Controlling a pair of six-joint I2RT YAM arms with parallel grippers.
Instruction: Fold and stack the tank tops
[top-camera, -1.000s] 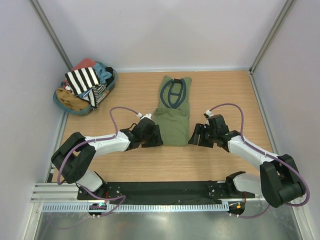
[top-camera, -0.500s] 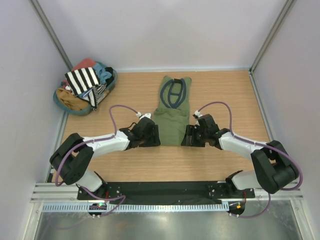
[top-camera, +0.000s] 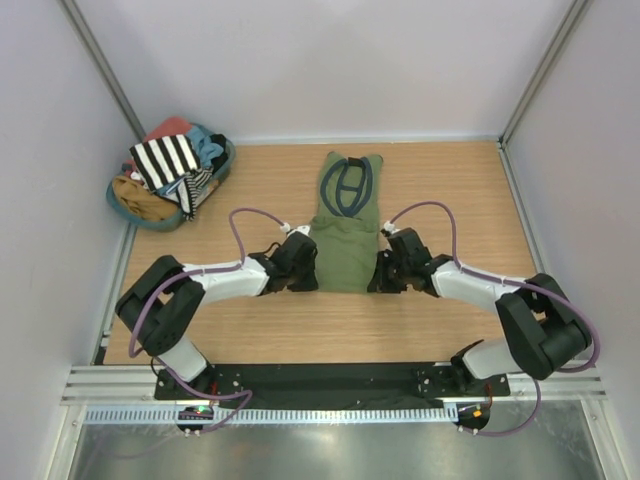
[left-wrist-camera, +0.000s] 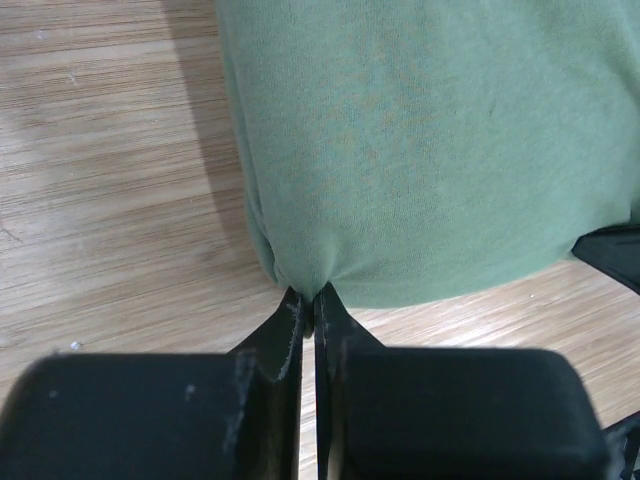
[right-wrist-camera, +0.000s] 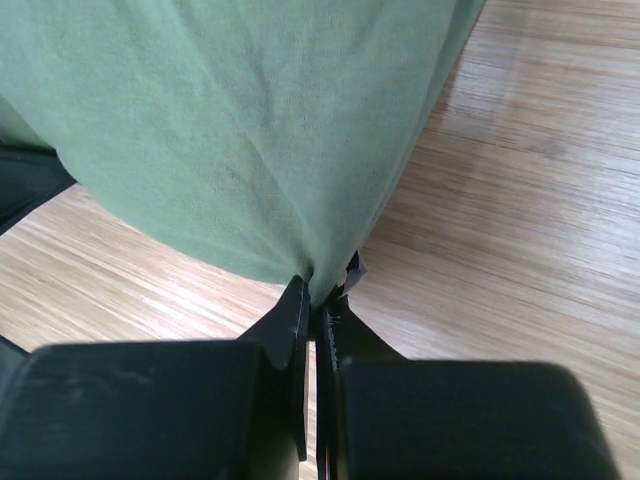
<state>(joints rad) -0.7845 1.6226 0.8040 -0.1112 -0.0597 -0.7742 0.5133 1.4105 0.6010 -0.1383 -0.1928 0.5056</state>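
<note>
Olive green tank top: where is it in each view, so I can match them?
Top external: olive green tank top centred on the table, print at far end.
Left wrist: fills the upper right; left gripper shut on its hem corner.
Right wrist: fills the upper left; right gripper shut on its other corner.
Shared landmark: its near hem.

White left arm (top-camera: 225, 280) and white right arm (top-camera: 470, 287) stretch low, angled inward; black two-finger left gripper (left-wrist-camera: 310, 300) and right gripper (right-wrist-camera: 318, 298) are pinched closed.
</note>
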